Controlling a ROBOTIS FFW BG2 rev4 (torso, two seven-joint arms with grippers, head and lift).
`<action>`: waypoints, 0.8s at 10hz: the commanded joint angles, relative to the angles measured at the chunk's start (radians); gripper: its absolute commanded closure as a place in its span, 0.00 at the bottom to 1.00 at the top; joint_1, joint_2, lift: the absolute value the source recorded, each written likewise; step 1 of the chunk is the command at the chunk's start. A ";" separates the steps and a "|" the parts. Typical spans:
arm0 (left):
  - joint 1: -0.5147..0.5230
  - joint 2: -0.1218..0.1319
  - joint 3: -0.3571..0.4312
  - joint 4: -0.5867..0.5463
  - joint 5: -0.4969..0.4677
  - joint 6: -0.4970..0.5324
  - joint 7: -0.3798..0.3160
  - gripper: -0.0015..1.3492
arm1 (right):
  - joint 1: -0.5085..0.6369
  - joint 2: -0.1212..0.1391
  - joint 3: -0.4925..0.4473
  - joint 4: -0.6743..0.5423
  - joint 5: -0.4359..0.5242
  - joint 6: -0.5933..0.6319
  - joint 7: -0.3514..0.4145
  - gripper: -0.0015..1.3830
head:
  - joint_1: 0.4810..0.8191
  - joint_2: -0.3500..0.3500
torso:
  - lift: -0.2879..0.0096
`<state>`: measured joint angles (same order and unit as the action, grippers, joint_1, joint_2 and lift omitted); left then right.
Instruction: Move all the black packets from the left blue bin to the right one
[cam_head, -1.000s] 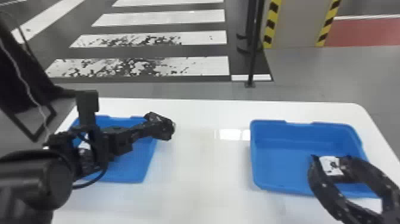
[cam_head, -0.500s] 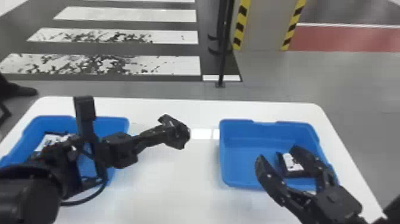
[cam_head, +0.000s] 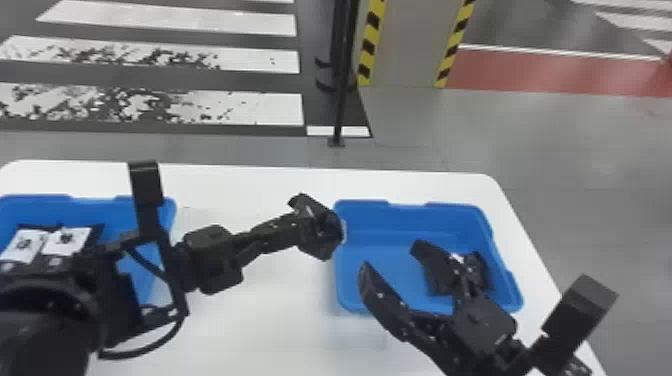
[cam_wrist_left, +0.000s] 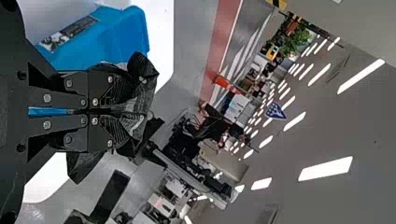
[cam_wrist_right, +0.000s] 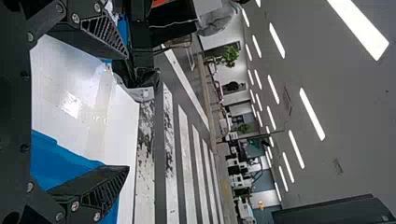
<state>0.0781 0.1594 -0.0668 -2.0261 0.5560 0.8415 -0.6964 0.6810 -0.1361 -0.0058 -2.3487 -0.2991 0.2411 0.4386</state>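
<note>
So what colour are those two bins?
Both the left bin and right bin are blue, clearest in the head view.

Can count two open blue plastic bins (cam_head: 90, 207) on one white surface (cam_head: 260, 325). Can see at least four flat black packets (cam_head: 66, 241): one inside the right bin (cam_head: 395, 220), one near its left edge, two farther left. Also, one black left gripper (cam_head: 306, 227), one black right gripper (cam_head: 392, 257).

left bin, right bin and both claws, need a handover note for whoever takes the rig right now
Left claw: shut on a black packet, which shows by the right bin's left edge in the head view.
Right claw: open and empty, at the right bin.
Done: at least one packet in the right bin.
To do: the held packet, plus at least two packets in the left bin.
</note>
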 joint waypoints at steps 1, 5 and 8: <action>-0.004 0.000 -0.025 0.000 0.022 -0.002 0.000 0.89 | -0.011 -0.002 0.008 0.004 0.002 0.012 0.002 0.14 | 0.63 0.29 | 0.49; -0.019 0.002 -0.075 0.000 0.034 -0.002 0.005 0.89 | -0.028 -0.002 0.022 0.011 0.002 0.014 0.002 0.17 | 0.63 0.24 | 0.49; -0.022 0.002 -0.079 0.005 0.032 0.003 0.006 0.89 | -0.038 -0.002 0.028 0.018 -0.014 0.024 0.003 0.41 | 0.63 0.24 | 0.49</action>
<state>0.0579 0.1608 -0.1454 -2.0230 0.5901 0.8441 -0.6900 0.6451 -0.1383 0.0192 -2.3318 -0.3063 0.2608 0.4413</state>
